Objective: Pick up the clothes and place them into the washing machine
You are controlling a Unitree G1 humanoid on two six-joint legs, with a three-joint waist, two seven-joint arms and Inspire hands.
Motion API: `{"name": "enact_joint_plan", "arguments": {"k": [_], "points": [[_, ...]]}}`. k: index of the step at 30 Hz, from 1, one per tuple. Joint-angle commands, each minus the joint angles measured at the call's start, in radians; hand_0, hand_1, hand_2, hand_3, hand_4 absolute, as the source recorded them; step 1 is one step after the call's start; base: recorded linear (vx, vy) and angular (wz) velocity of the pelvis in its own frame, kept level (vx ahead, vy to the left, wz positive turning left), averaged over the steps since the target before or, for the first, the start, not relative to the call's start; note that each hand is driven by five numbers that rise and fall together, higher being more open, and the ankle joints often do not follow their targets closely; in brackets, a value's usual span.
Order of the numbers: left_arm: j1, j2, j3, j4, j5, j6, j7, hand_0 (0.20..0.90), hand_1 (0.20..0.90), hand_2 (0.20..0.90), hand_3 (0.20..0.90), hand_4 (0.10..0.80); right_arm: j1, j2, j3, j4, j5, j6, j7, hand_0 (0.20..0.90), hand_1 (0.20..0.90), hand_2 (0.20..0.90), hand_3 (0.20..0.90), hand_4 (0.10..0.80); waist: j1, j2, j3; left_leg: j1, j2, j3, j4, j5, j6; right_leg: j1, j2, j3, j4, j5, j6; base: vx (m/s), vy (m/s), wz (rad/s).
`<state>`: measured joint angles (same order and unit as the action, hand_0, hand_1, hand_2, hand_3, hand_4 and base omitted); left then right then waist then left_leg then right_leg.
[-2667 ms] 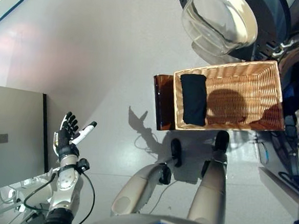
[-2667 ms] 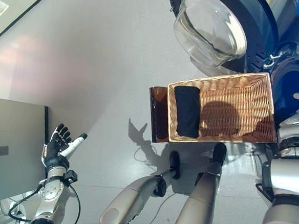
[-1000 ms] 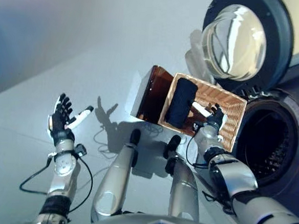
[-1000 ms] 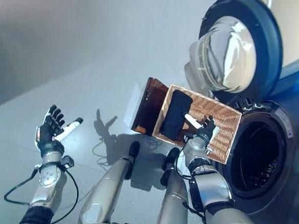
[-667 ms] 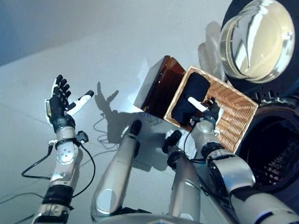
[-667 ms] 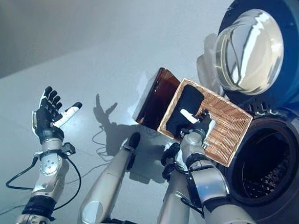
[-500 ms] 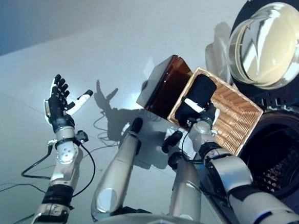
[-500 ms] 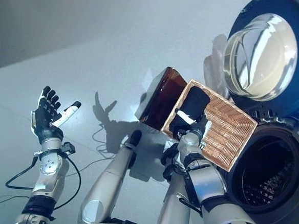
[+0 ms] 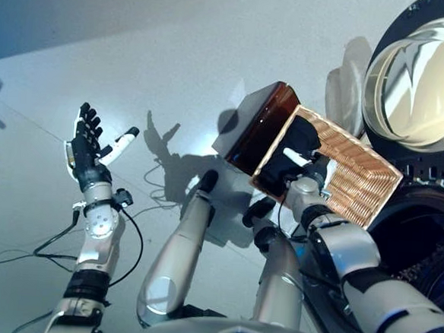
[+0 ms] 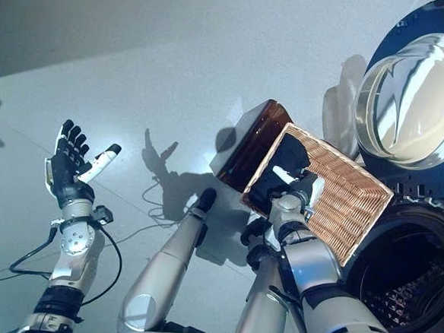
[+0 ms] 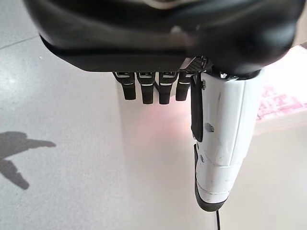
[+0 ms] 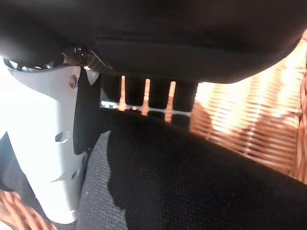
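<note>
right hand closed on black garment in wicker basket, left hand splayed wide — holding nothing

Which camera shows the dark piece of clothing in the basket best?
The right wrist view: the dark cloth fills it, right under the right hand. Both eye views show it small at one end of the basket, partly behind that hand. The left wrist view shows none of it.

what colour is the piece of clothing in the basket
Black, plain with no pattern. The clothing shows best in the right wrist view, inside the wicker basket.
</note>
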<state>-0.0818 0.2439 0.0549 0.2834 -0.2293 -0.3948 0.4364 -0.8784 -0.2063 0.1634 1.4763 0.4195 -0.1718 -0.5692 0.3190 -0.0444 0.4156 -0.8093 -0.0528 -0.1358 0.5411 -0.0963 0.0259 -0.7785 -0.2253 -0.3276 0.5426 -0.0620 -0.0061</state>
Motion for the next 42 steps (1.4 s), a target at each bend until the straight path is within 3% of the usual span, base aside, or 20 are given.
{"name": "enact_joint_plan", "arguments": {"k": [1,17,23,24,29,37,39,42], "points": [[0.067,0.041,0.029,-0.157,0.031,-0.072,0.022,0.900,0.900,0.900,0.900,0.800,0.007,-0.052,0.006,0.010,-0.035,-0.008,-0.038,0.200,0.200,0.200,0.200,0.300,0.030,0.059,-0.057,-0.021,-0.044,0.020,-0.120,0.042,-0.026,0.057,0.005,0.033,0.060,-0.153,0.020,0.015,-0.009,-0.05],[0.135,0.058,0.055,-0.070,-0.025,-0.088,-0.057,0.900,0.900,0.900,0.900,0.800,0.177,-0.184,-0.114,-0.021,-0.055,-0.015,-0.039,0.200,0.200,0.200,0.200,0.300,-0.038,0.068,-0.152,0.153,-0.024,0.060,-0.236,0.060,-0.026,0.221,0.020,0.071,-0.104,-0.100,0.037,0.030,-0.002,-0.09],[0.158,0.048,0.056,-0.001,-0.052,-0.094,-0.078,0.900,0.900,0.900,0.900,0.800,0.299,-0.161,-0.242,-0.167,0.176,-0.151,0.019,0.200,0.200,0.200,0.200,0.300,-0.105,0.089,-0.175,0.224,-0.011,0.110,-0.272,0.063,-0.022,0.271,0.036,0.126,-0.179,-0.064,0.048,-0.001,0.039,-0.26],[0.161,0.045,0.055,0.000,-0.056,-0.096,-0.081,0.900,0.900,0.900,0.900,0.800,0.308,-0.148,-0.261,-0.207,0.233,-0.187,0.034,0.200,0.200,0.200,0.200,0.300,-0.114,0.098,-0.169,0.217,-0.008,0.125,-0.275,0.088,-0.017,0.261,0.035,0.120,-0.185,-0.038,0.043,-0.119,0.066,-0.44],[0.186,0.013,0.047,0.025,-0.099,-0.115,-0.108,0.900,0.900,0.900,0.900,0.800,0.389,-0.078,-0.364,-0.382,0.509,-0.321,0.156,0.200,0.200,0.200,0.200,0.300,-0.146,0.149,-0.175,0.227,-0.005,0.160,-0.285,0.090,-0.011,0.250,0.038,0.160,-0.198,-0.025,0.047,-0.047,0.068,-0.37],[0.192,-0.012,-0.014,0.070,-0.143,-0.140,-0.146,0.900,0.900,0.900,0.900,0.800,0.394,-0.035,-0.482,-0.529,0.675,-0.467,0.226,0.200,0.200,0.200,0.200,0.300,-0.161,0.238,-0.194,0.227,-0.016,0.172,-0.284,0.088,-0.007,0.233,0.028,0.185,-0.183,-0.035,0.050,-0.003,0.043,-0.13],[0.200,-0.010,-0.039,0.076,-0.150,-0.141,-0.153,0.900,0.900,0.900,0.900,0.800,0.372,-0.041,-0.518,-0.542,0.685,-0.507,0.199,0.200,0.200,0.200,0.200,0.300,-0.160,0.274,-0.201,0.224,-0.022,0.175,-0.283,0.091,-0.006,0.229,0.024,0.190,-0.174,-0.041,0.050,-0.007,0.039,0.03],[0.204,-0.007,-0.055,0.083,-0.148,-0.145,-0.151,0.900,0.900,0.900,0.900,0.800,0.360,-0.050,-0.544,-0.551,0.666,-0.536,0.158,0.200,0.200,0.200,0.200,0.300,-0.160,0.297,-0.205,0.221,-0.026,0.176,-0.281,0.089,-0.006,0.223,0.022,0.195,-0.164,-0.045,0.050,0.000,0.010,0.00]]}}
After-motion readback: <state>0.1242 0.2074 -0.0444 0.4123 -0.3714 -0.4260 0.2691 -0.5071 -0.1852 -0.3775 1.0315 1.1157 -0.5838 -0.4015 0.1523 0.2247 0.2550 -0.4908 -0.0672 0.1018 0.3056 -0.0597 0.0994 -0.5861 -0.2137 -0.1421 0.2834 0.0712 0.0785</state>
